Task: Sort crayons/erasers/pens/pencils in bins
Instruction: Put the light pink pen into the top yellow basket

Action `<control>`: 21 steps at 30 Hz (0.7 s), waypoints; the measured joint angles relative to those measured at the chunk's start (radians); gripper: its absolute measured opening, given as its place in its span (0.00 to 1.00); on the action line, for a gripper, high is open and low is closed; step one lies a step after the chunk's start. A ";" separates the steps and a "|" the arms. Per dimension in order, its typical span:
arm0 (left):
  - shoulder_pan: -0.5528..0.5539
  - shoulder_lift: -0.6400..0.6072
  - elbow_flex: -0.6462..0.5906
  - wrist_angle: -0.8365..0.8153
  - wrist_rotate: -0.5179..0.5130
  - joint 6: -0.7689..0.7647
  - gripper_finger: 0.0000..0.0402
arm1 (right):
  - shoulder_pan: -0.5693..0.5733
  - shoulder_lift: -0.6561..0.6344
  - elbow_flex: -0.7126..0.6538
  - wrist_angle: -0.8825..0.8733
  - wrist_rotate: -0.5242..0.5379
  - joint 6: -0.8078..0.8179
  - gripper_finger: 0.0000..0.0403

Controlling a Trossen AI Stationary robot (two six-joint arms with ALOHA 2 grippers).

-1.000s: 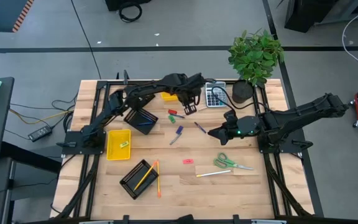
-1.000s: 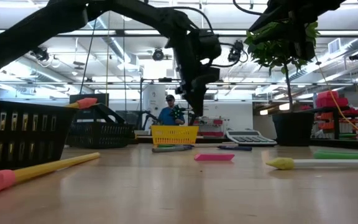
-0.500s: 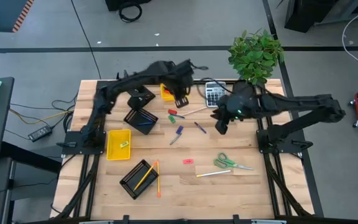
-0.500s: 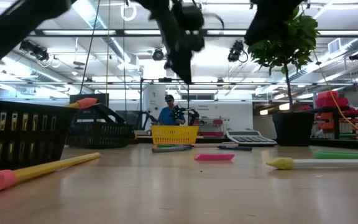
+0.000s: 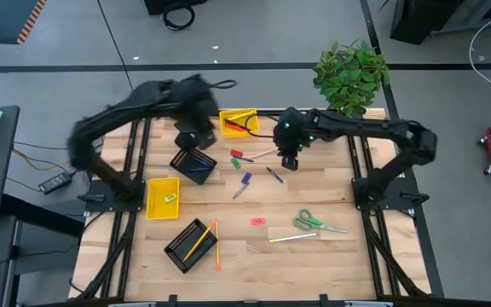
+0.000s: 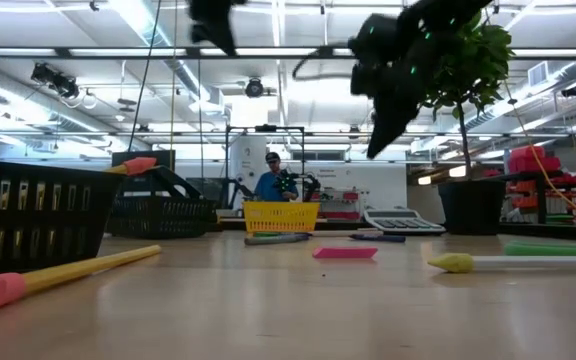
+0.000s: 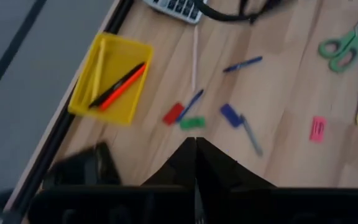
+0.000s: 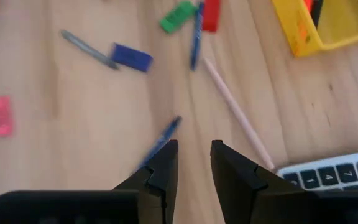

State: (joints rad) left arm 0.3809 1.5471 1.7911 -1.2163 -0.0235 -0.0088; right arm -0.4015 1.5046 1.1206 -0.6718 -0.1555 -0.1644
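1. The desk [image 5: 314,256] is a wood slab. Both arms reach over its far half, the left arm heavily blurred.
2. Right arm folds back from its base and stretches across the far edge, so the right gripper [image 5: 289,161] hangs above the loose bits near the calculator [image 8: 334,176]. Wrist view shows its fingers narrowly apart, nothing between them.
3. Left gripper [image 5: 187,136] is up over the black mesh bin [image 5: 193,164], close to the yellow bin [image 5: 239,122] holding pens [image 7: 118,86]. Fingers look pressed together and empty.
4. Another mesh bin [image 5: 187,245] near the front has a pencil [image 5: 198,241] poking out.
5. Second yellow bin [image 5: 162,196] sits on the left side, with something small I can't make out inside.
6. Scissors [image 5: 317,224] and a pink eraser [image 5: 258,221] lie loose near the front.
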 joint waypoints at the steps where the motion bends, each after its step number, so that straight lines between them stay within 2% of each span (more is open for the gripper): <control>1: 0.000 -0.056 -0.044 0.000 -0.010 -0.013 0.06 | -0.013 0.023 0.000 0.006 0.000 -0.015 0.25; 6: 0.004 -0.306 -0.228 0.029 -0.028 -0.095 0.06 | -0.060 0.127 0.000 0.025 0.001 -0.060 0.25; 11: 0.004 -0.479 -0.319 0.035 -0.062 -0.223 0.03 | -0.068 0.193 0.000 0.113 0.033 -0.116 0.25; 16: 0.002 -0.566 -0.332 0.038 -0.101 -0.236 0.04 | -0.075 0.241 0.001 0.152 0.072 -0.200 0.28; 21: 0.002 -0.584 -0.332 0.044 -0.106 -0.235 0.09 | -0.105 0.270 0.001 0.133 0.080 -0.232 0.31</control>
State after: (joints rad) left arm 0.3832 0.9634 1.4590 -1.1728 -0.1300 -0.2439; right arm -0.5062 1.7744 1.1213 -0.5385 -0.0757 -0.3968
